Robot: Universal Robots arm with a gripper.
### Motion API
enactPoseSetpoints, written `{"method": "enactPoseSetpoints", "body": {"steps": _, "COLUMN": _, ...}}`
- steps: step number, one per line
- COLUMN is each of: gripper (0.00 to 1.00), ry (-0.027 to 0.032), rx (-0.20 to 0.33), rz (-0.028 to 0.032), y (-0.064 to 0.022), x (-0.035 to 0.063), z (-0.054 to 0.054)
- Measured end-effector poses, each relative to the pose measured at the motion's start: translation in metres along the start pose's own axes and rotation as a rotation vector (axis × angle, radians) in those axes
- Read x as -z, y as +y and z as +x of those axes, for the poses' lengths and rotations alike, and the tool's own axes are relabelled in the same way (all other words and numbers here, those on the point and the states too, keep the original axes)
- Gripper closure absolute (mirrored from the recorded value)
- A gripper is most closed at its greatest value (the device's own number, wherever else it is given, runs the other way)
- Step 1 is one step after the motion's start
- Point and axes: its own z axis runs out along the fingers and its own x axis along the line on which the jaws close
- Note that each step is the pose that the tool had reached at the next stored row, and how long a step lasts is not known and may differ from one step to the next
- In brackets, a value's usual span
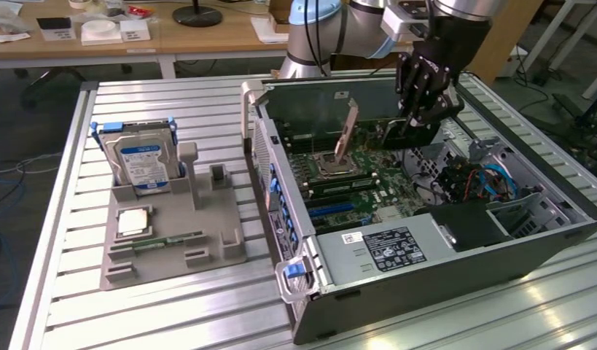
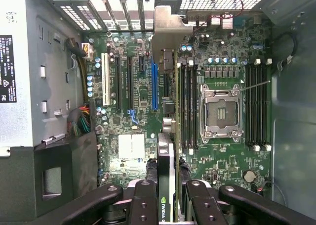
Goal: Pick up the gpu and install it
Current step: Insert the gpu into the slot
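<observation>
Now, gpu [image 2: 171,153] in end effector [image 2: 170,190], edge-down, brkt [image 2: 167,29] end pointing away

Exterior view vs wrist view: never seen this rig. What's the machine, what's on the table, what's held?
One robot arm with a black gripper. The exterior view sees the table from off the arm; the wrist view looks past the gripper into the open grey computer case. Beside it on the slatted metal table, a grey holder carries a blue-labelled silver hard drive and a green memory stick. The gripper is shut on the gpu, a thin black card with silvery bracket, held on edge over the motherboard.
</observation>
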Motion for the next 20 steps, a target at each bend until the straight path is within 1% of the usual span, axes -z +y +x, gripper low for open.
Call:
{"method": "enactPoseSetpoints", "body": {"steps": 6, "gripper": 0.73, "ry": 0.0000, "rx": 0.000, "rz": 0.0000, "y": 0.0000, "x": -0.0024, "z": 0.001}}
{"method": "enactPoseSetpoints", "body": {"steps": 12, "gripper": 0.73, "ry": -0.0001, "rx": 0.000, "rz": 0.0000, "y": 0.0004, "x": -0.0109, "z": 0.001}}
{"method": "enactPoseSetpoints", "body": {"steps": 18, "gripper": 0.73, "ry": 0.0001, "rx": 0.000, "rz": -0.0001, "y": 0.0004, "x": -0.0111, "z": 0.001}}
{"method": "enactPoseSetpoints", "body": {"steps": 20, "gripper": 0.73, "ry": -0.0003, "rx": 0.000, "rz": 0.0000, "y": 0.0004, "x": -0.0126, "z": 0.001}}
